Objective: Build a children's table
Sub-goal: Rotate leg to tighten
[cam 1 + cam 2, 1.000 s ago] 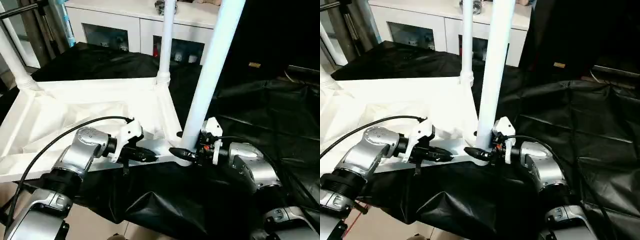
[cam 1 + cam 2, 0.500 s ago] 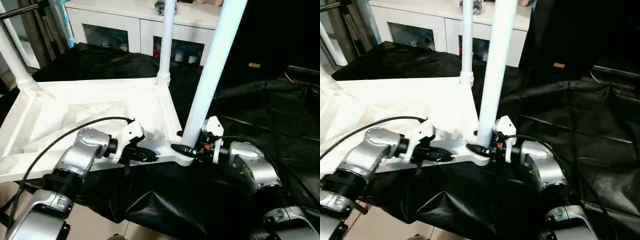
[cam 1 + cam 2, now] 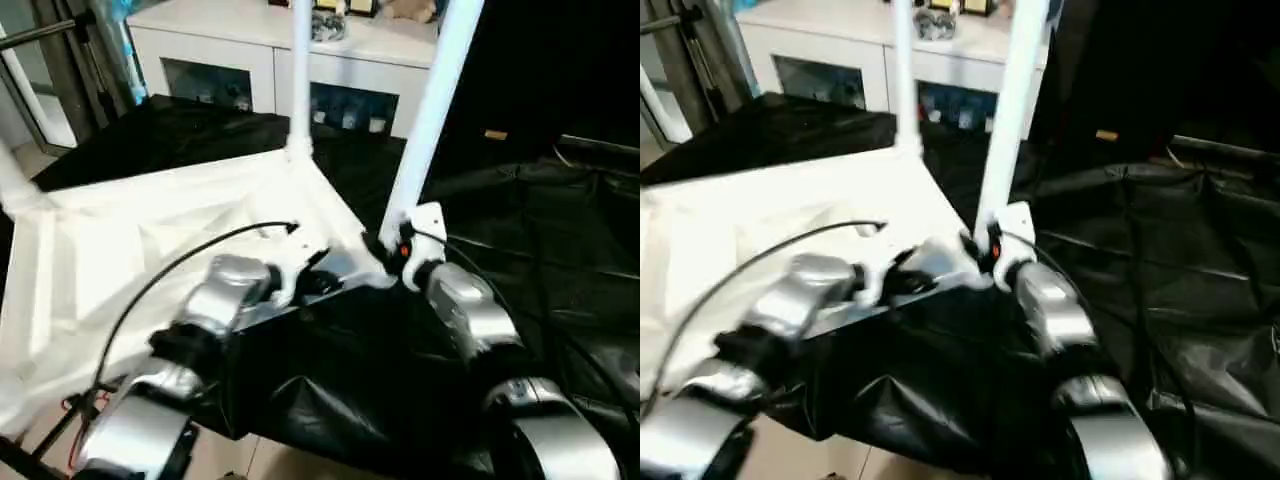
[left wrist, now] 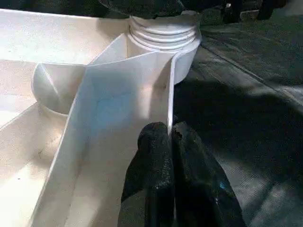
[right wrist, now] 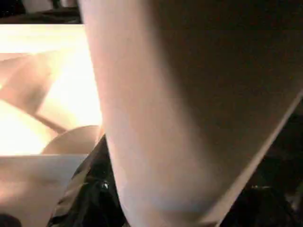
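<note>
The children's table lies upside down, its white top [image 3: 120,240] on the black cloth with three legs standing up from its corners. My left gripper [image 3: 325,283] is shut on the thin rim wall [image 4: 142,80] of the near edge, black fingertips [image 4: 156,142] pinched together just short of the corner socket [image 4: 163,35]. In that socket stands the near leg [image 3: 430,110], its ridged end seated. My right gripper [image 3: 385,248] is shut on this leg's base, and in the right wrist view the leg [image 5: 180,118] lies against a black finger [image 5: 94,189]. A far leg [image 3: 299,80] and a left leg [image 3: 12,180] also stand.
A white cabinet with glass doors [image 3: 230,70] stands behind the work. Crumpled black cloth [image 3: 560,220] covers the surface to the right and hangs over the front edge. Bare floor [image 3: 40,440] lies at the bottom left, and a metal stand [image 3: 60,60] rises at the back left.
The whole picture has shifted and tilted with the head. My right gripper's fingers have closed in around the base of the near leg. The left gripper keeps its hold on the rim.
</note>
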You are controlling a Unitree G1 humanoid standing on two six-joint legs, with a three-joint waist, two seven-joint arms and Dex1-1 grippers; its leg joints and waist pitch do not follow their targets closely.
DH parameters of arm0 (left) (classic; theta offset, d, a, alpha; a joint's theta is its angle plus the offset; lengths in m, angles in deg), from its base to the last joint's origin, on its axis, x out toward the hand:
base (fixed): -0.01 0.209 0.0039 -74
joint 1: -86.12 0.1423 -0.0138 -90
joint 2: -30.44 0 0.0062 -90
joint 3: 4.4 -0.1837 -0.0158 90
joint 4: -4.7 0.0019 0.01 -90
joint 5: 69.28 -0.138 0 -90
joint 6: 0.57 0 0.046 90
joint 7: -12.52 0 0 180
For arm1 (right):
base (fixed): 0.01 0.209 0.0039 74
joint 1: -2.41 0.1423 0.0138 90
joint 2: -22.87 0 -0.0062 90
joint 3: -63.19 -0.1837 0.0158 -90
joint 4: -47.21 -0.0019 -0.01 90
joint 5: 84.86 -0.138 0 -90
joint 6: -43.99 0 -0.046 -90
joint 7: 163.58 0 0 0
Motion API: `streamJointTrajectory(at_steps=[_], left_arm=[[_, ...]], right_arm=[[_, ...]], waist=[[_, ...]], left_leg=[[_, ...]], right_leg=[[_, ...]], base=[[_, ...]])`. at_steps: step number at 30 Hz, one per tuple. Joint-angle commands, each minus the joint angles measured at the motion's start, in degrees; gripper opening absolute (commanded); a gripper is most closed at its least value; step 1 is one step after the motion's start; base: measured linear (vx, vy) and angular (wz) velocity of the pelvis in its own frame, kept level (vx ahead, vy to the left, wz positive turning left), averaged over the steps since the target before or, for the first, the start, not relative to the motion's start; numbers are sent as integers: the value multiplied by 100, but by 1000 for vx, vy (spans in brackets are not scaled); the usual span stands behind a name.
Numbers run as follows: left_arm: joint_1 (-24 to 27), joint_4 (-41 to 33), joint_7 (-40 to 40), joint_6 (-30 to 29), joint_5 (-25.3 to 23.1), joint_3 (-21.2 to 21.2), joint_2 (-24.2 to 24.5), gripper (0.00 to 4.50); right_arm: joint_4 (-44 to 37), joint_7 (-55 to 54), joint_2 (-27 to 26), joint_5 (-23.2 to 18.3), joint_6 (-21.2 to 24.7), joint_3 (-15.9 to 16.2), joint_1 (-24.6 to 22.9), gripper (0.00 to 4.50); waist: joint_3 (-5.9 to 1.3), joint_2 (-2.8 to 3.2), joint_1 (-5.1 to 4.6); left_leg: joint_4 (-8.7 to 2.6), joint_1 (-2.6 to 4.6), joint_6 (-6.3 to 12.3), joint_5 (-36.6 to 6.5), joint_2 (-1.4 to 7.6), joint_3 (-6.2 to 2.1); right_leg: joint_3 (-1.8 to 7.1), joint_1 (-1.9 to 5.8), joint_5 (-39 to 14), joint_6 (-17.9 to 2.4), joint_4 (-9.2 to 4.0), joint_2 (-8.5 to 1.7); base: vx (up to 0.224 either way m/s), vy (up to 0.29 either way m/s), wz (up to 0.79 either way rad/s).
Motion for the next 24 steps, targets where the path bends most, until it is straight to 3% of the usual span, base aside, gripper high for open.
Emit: streamJointTrajectory(at_steps=[1,5,9,12,14,16,19,24], left_arm=[[-269,-57,-273,199,49,16,-319,0],[-121,-183,252,474,48,-168,-122,0],[57,-352,732,549,137,-213,114,0],[207,-540,1253,643,271,-250,324,0],[306,-725,1631,616,366,-292,476,0],[407,-897,2017,611,431,-336,691,0],[448,-932,2306,641,481,-325,885,0],[529,-1062,2657,595,540,-331,1114,0]], right_arm=[[371,330,-557,68,204,400,-100,257],[467,700,-490,-105,161,249,-5,278],[291,1339,-213,-160,142,308,-79,319],[91,1960,80,-150,194,451,-189,339],[-41,2343,292,-100,241,582,-275,358],[-237,2886,597,3,213,799,-413,363],[-438,3448,829,4,227,930,-539,363],[-591,3802,948,-34,220,959,-611,363]], waist=[[-294,23,-1],[-290,16,9],[-307,24,-31],[-341,20,-52],[-384,24,-53],[-390,35,-29],[-361,44,2],[-325,41,50]], left_leg=[[-424,28,-23,-1673,86,-8],[-437,3,55,-1589,92,-9],[-439,-30,94,-1490,102,-23],[-390,-39,246,-1135,100,-6],[-335,-49,434,-652,94,8],[-303,-52,616,-456,101,38],[-304,-43,641,-589,117,55],[-355,-34,379,-1076,147,51]], right_leg=[[217,173,-1700,-994,-520,-268],[209,197,-1557,-1041,-503,-271],[203,237,-1299,-1109,-468,-270],[206,269,-595,-1344,-391,-261],[199,293,280,-1574,-292,-240],[185,280,666,-1727,-262,-222],[175,254,491,-1773,-272,-215],[194,242,-346,-1608,-337,-261]], base=[[0,0,0],[0,0,0],[0,0,0],[0,0,0],[0,0,0],[0,0,0],[0,0,0],[0,0,0]])
